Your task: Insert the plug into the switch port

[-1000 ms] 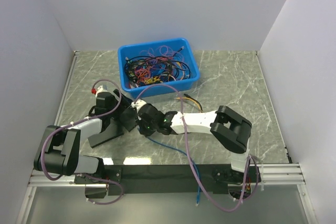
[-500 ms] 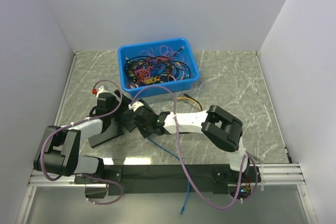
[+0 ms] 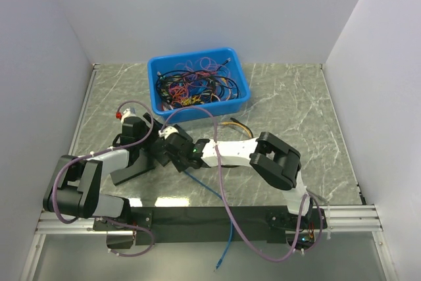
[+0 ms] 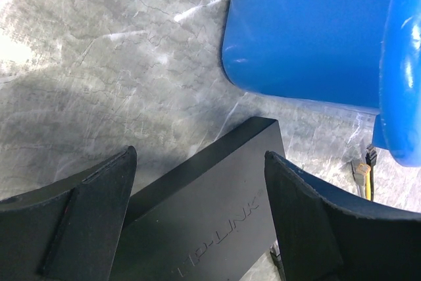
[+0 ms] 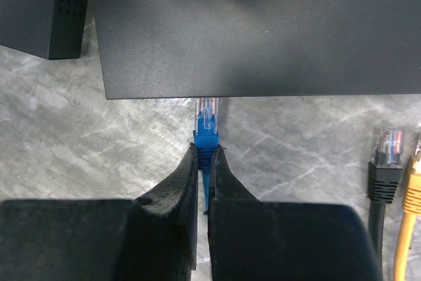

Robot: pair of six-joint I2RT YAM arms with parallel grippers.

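At near table edge both arm bases sit side by side, and a blue cable (image 3: 205, 183) runs over the grey marble-look table (image 3: 296, 110) & off that edge. R arm: elbow folded up close to its base, forearm stretched low to the left across the table centre. Its right gripper (image 5: 203, 156) points at the switch, fingers pinched tight on the cable's blue boot just behind the plug (image 5: 206, 118). The plug lies level, clear tip w/ coloured wires showing, aimed straight at the black TP-LINK switch (image 5: 263, 24). Its tip reaches the switch's near edge; the port is hidden under that edge, so can't tell if it's in. Right of this gripper, 2 loose connectors lie on the table: a black plug (image 5: 385, 156) & a yellow plug (image 5: 413, 192), side by side, apart from the switch. L arm: reaches fwd from its base, wrist angled down over the switch's far end. The left gripper (image 4: 199, 162) has fingers spread wide w/ the switch between them, each finger at a side edge as far as shows; can't tell if they squeeze. Farther back, near the rear wall, a blue bin (image 3: 191, 58) holds a tangle of cables (image 3: 197, 87); its near corner sits just beyond the switch.
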